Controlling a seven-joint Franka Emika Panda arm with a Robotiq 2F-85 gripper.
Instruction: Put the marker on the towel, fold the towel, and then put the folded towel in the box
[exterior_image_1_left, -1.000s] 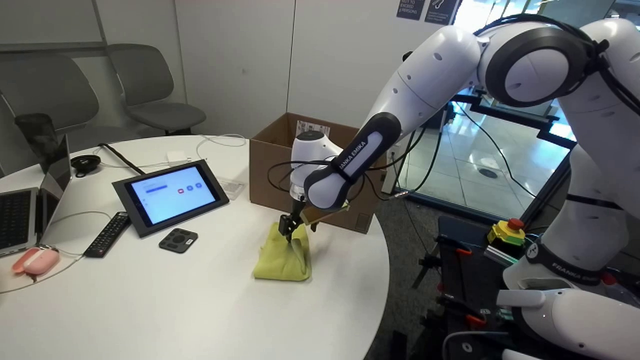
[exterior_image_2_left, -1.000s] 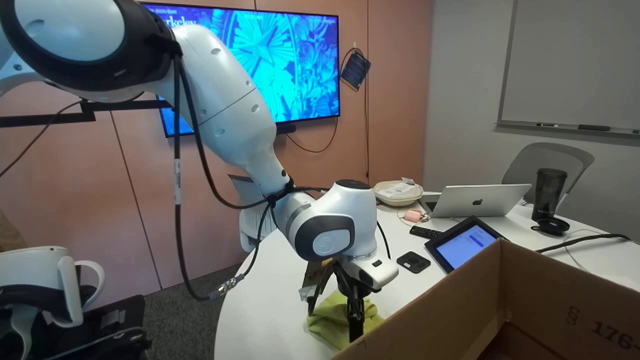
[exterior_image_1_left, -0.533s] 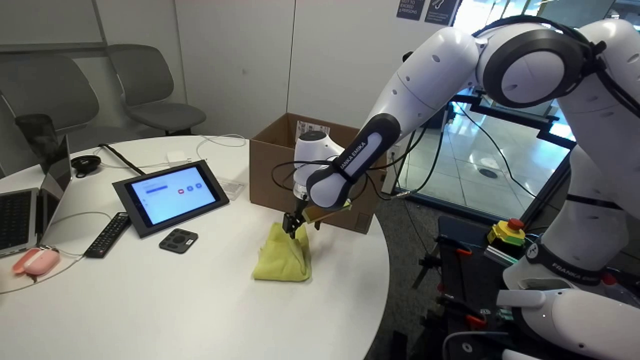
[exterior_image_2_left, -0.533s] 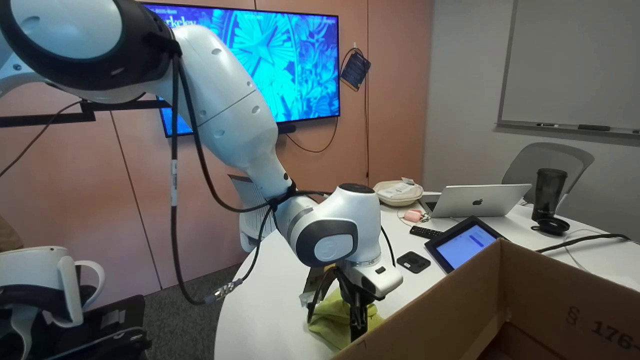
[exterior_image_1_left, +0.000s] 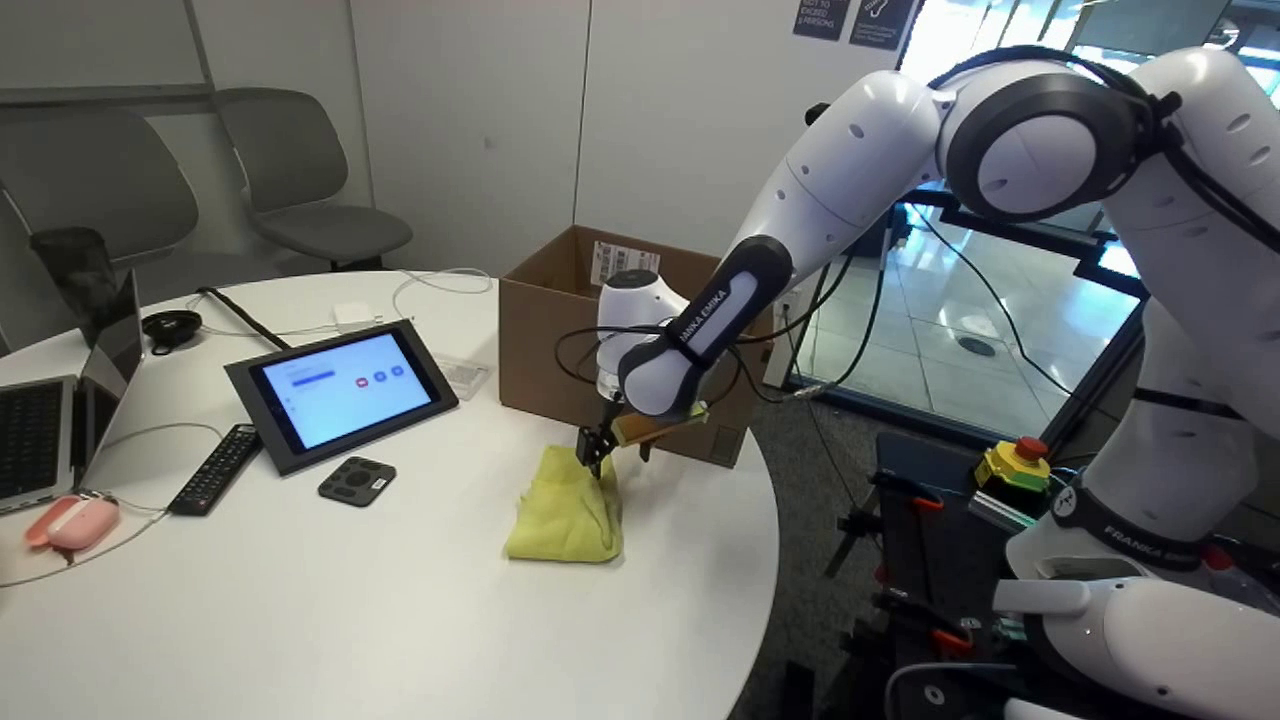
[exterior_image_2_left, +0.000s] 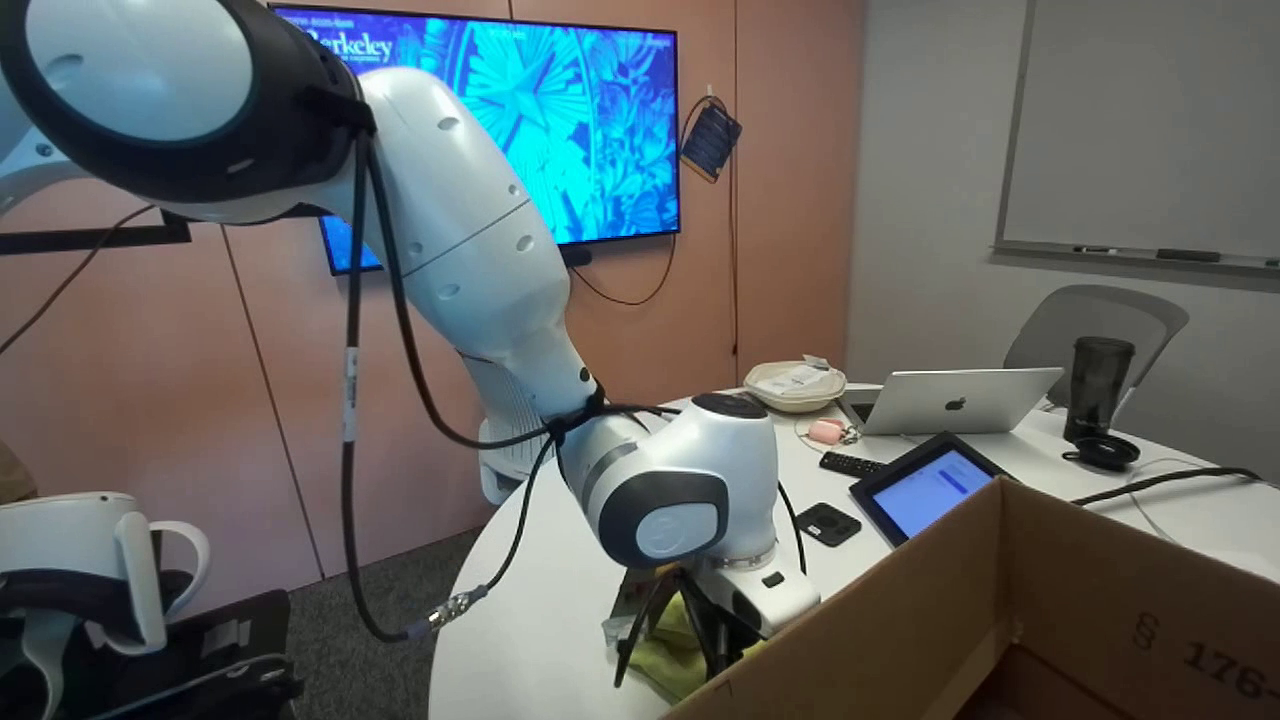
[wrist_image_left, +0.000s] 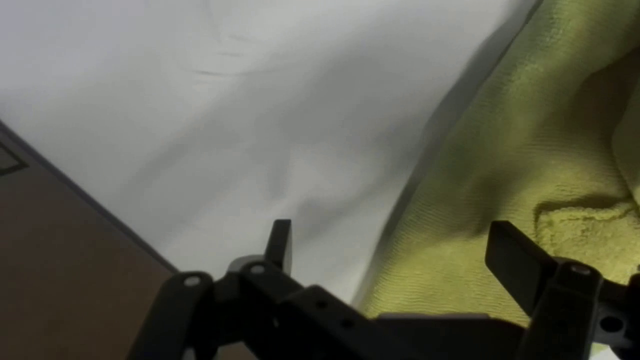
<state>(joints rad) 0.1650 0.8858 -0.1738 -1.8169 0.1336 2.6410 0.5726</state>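
Observation:
The yellow-green towel (exterior_image_1_left: 563, 525) lies folded and rumpled on the white table, and it also shows in the wrist view (wrist_image_left: 440, 265) and, partly behind the gripper and box, in an exterior view (exterior_image_2_left: 668, 662). The open cardboard box (exterior_image_1_left: 545, 350) stands just behind it; its near wall shows in an exterior view (exterior_image_2_left: 900, 590) and at the lower left of the wrist view (wrist_image_left: 65, 270). My gripper (wrist_image_left: 389, 225) is open and empty. One finger is over the towel, the other over bare table beside the towel's edge. A marker shows on the whiteboard ledge; none shows on the table.
A tablet on a stand (exterior_image_1_left: 345, 390), a black square device (exterior_image_1_left: 357, 481), a remote (exterior_image_1_left: 214, 470), a laptop (exterior_image_1_left: 50, 430) and a pink earbud case (exterior_image_1_left: 75, 522) are on the table. The table's rounded edge (exterior_image_1_left: 770, 560) is close to the towel.
My gripper has moved slightly toward the box and the arm has come a little lower. The towel has stayed in nearly the same place.

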